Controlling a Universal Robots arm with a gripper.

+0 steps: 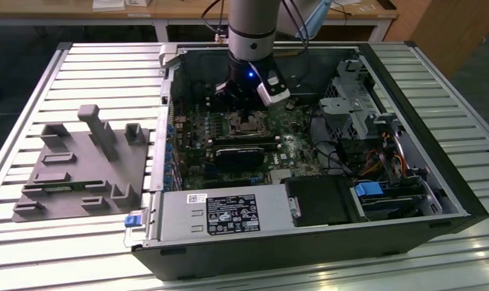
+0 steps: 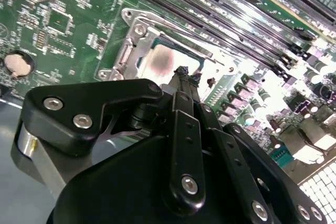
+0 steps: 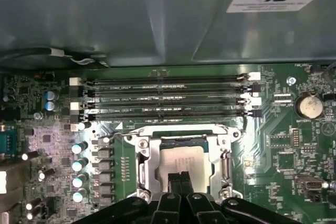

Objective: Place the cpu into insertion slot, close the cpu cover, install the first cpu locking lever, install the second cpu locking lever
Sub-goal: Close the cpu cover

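In the exterior view my gripper [image 1: 244,114] reaches down into the open computer case, just above the insertion slot [image 1: 246,125] on the green board. Both wrist views show the cpu [image 3: 181,158] [image 2: 159,61], silvery-tan, lying in the slot with the silvery cpu cover [image 3: 143,165] [image 2: 134,48] framing it. The black fingers [image 3: 176,181] are pressed together over the cpu's edge, so my gripper [image 3: 181,176] [image 2: 182,71] is shut with nothing between them. A thin metal locking lever [image 2: 173,34] runs along the cover's side nearest the memory slots.
Long black memory slots [image 3: 168,98] lie beside the socket, and a coin battery [image 3: 307,105] beyond them. A black block [image 1: 240,154], the power supply [image 1: 228,212] and a drive cage [image 1: 365,109] crowd the case. A grey fixture [image 1: 82,163] sits on the slatted table at the exterior view's left.
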